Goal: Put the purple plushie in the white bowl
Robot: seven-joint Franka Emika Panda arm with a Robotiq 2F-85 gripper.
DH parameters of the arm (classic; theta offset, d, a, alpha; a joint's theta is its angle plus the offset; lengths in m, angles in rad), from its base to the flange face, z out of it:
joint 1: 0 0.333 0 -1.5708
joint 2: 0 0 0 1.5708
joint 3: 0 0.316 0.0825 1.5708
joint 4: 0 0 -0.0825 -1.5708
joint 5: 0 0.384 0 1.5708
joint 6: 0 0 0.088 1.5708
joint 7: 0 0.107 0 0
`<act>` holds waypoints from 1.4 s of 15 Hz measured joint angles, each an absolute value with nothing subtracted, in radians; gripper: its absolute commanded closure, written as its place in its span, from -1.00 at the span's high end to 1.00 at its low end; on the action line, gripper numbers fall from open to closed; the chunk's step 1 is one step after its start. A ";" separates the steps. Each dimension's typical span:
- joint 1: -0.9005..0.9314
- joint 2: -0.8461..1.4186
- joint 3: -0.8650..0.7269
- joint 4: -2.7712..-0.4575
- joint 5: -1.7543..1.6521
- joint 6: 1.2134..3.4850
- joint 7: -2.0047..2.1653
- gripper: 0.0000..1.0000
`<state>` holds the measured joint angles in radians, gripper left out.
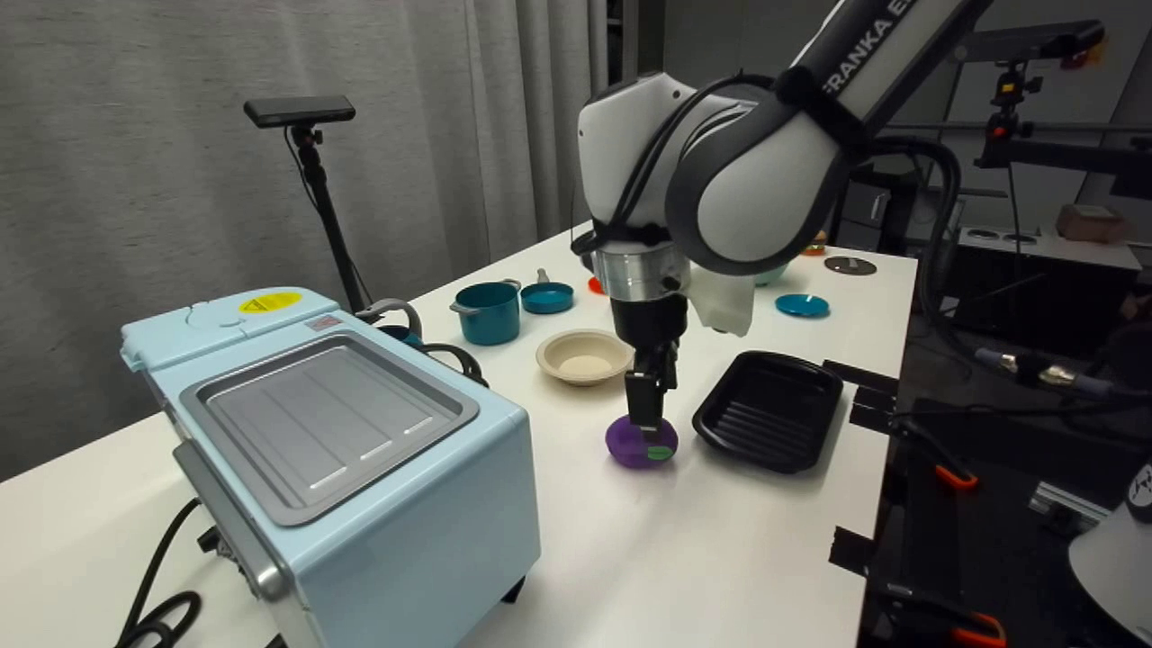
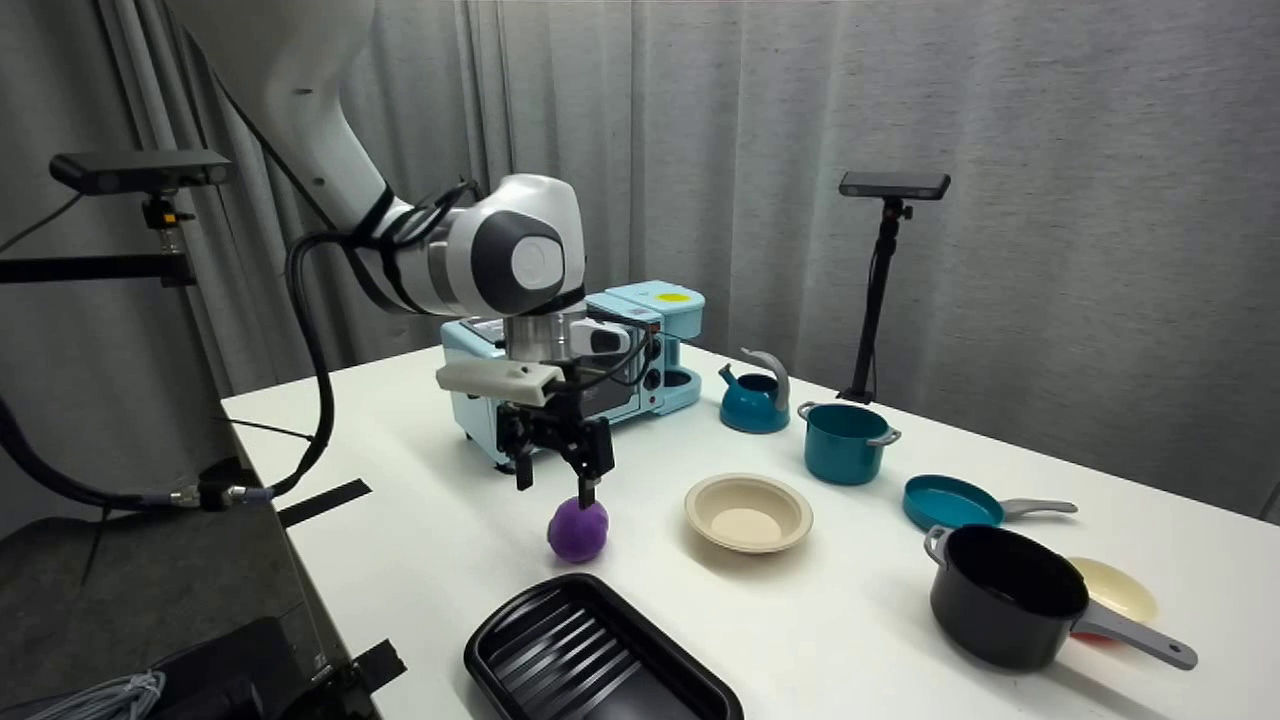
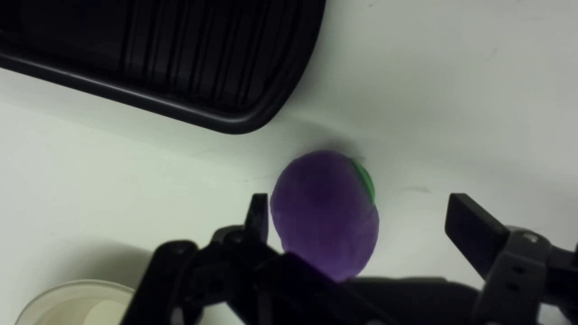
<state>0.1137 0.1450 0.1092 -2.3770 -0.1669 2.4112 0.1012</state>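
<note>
While the purple plushie (image 3: 323, 207) is lying outside the white bowl (image 2: 750, 514), my gripper (image 3: 356, 205) is gaping wide, holding nothing — grasp, carry, release are seemingly awaiting me.

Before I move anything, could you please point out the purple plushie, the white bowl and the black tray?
Purple plushie (image 3: 324, 210), wrist view: its purple upper surface.
White bowl (image 2: 753, 519), in an exterior view: its inner bottom.
Black tray (image 1: 768, 414), in an exterior view: its inner floor.
</note>
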 measured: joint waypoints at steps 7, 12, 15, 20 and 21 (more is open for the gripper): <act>0.115 0.277 0.070 -2.348 -0.185 2.484 0.108 0.57; 0.118 0.321 0.067 -2.319 -0.186 2.498 0.108 -0.15; 0.118 0.315 0.067 -2.318 -0.185 2.496 0.108 -0.55; 0.109 0.243 0.063 -2.315 -0.143 2.454 0.108 -0.90; 0.105 0.217 0.061 -2.311 -0.127 2.437 0.108 -0.91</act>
